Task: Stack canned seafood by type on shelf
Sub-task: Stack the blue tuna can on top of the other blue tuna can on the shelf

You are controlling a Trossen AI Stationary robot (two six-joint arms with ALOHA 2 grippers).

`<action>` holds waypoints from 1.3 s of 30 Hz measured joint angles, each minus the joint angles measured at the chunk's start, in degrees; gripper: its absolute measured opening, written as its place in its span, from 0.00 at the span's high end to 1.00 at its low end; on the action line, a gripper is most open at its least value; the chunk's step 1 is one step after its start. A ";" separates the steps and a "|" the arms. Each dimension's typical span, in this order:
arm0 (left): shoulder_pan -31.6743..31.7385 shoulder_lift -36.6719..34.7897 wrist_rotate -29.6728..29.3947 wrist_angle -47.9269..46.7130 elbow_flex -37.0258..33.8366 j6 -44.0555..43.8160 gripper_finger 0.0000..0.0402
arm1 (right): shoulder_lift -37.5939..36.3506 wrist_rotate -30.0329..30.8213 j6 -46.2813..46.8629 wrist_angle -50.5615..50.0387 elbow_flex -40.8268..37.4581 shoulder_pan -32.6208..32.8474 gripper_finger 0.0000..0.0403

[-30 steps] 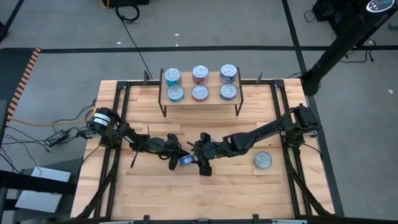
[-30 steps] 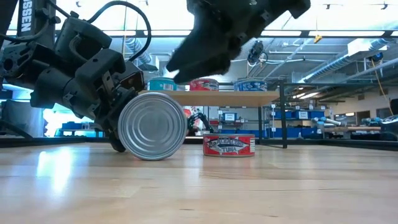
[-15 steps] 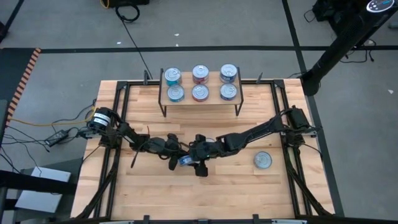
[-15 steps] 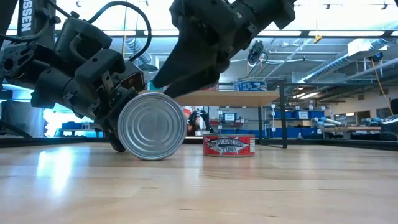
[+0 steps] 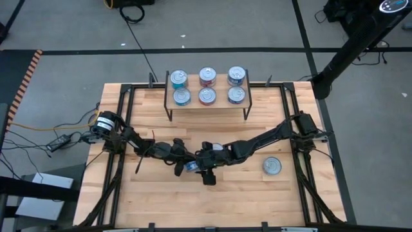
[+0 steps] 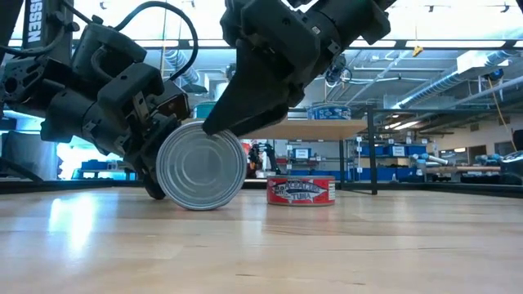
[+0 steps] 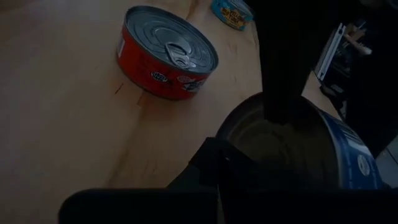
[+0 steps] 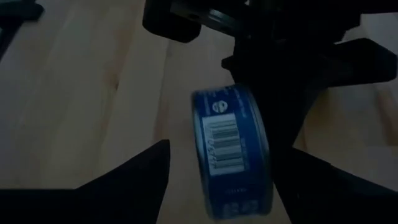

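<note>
Blue can (image 8: 233, 149) on edge, barcode only wrist-visible — left tool (image 5: 185, 167) shut against it, right tool (image 5: 205, 169) spread astride.

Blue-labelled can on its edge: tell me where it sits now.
The blue-labelled can stands on edge at the table's centre in the high view, against the shut left gripper, with the right gripper open around it.

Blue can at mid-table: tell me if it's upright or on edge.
On edge. The blue can shows its round silver face sideways in the low view, rim on the table.
</note>
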 joint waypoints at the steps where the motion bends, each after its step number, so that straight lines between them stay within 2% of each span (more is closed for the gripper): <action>1: 0.00 0.00 0.10 0.06 0.00 0.00 1.00 | 0.00 0.54 -0.01 -0.09 0.00 0.11 0.32; 17: 0.00 0.02 0.02 0.39 0.00 -0.21 1.00 | 0.00 1.32 -0.09 -1.84 0.00 0.14 0.57; 24: 0.17 -3.52 0.08 0.03 -0.36 -0.88 1.00 | -0.02 2.87 -0.67 -8.46 3.80 0.61 0.60; 28: 0.39 -8.43 -1.89 0.47 -2.82 -0.57 1.00 | -0.02 8.29 -5.00 -14.08 8.71 2.13 0.60; 33: 0.70 -16.74 -8.90 1.08 -8.19 -0.69 1.00 | -0.04 14.62 -9.14 -23.12 14.85 3.94 0.60; 39: 1.18 -23.76 -10.88 1.78 -12.62 -1.47 1.00 | -0.11 25.74 -14.13 -35.17 22.79 4.94 0.60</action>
